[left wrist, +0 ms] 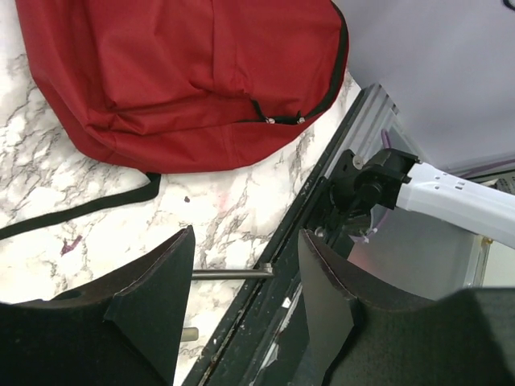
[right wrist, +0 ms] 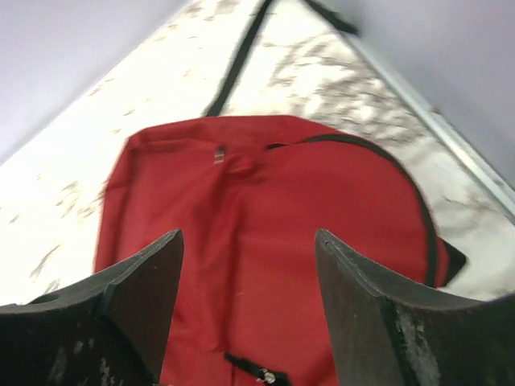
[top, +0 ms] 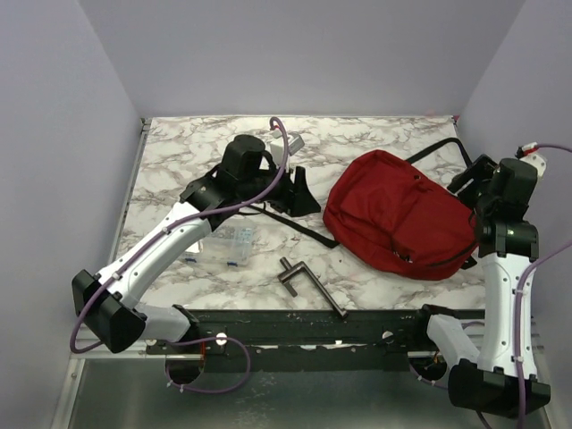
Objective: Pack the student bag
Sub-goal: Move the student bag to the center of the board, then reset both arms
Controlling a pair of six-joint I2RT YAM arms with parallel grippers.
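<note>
Two pincers stand parted, holding nothing. We see the left pincer (left wrist: 247,237) over the marbled surface (left wrist: 48,185), with the red bag (left wrist: 185,72) ahead of it. Beneath our right pincer (right wrist: 249,237) the bag lies flat, its long axis running left to right, zipper pulls nearest.

Overhead and both close wrist cameras share the student bag (top: 398,214).
</note>
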